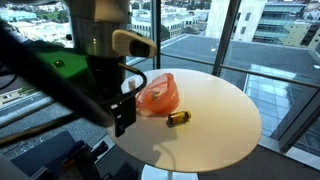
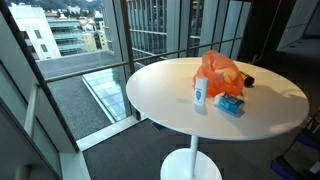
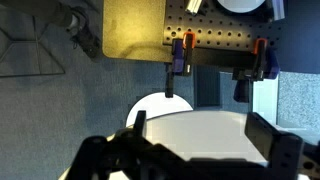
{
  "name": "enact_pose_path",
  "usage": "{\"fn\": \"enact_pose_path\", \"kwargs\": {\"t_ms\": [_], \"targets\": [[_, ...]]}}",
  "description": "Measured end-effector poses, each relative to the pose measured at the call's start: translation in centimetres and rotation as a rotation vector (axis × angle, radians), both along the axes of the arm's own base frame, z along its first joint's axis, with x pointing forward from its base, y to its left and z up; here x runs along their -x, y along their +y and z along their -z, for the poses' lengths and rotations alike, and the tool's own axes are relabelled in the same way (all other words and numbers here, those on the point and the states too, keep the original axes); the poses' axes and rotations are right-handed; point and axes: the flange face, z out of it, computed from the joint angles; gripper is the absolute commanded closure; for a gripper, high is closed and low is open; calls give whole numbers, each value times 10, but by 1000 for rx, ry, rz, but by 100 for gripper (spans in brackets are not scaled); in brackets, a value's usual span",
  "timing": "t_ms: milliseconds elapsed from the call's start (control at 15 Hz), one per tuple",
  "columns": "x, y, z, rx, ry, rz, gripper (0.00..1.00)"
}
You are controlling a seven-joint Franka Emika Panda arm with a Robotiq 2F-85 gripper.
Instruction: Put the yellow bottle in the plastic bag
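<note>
Jaws spread wide, nothing between them: the end effector (image 3: pixel 195 125) hung empty at the bottom of the wrist view, above the pale edge of the round counter (image 1: pixel 225 110). In an exterior view, the yellow bottle (image 1: pixel 180 118) lay on its side mid-frame on the counter, just below and right of the orange plastic bag (image 1: pixel 158 93), outside it. The arm (image 1: pixel 100 50) filled the left of that frame. Elsewhere, a white bottle (image 2: pixel 201 88) stood upright beside a blue packet (image 2: pixel 230 103).
</note>
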Motion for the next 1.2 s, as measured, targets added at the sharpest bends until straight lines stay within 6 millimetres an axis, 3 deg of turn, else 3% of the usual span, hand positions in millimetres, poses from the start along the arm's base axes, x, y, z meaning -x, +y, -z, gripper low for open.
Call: {"fn": "enact_pose_path", "kwargs": {"t_ms": [667,933,1200], "targets": [[-4,1,0,2,-18,13,0],[-27,8,-1,3,-80,62,0],[-65,16,0,1,-111,134,0]]}}
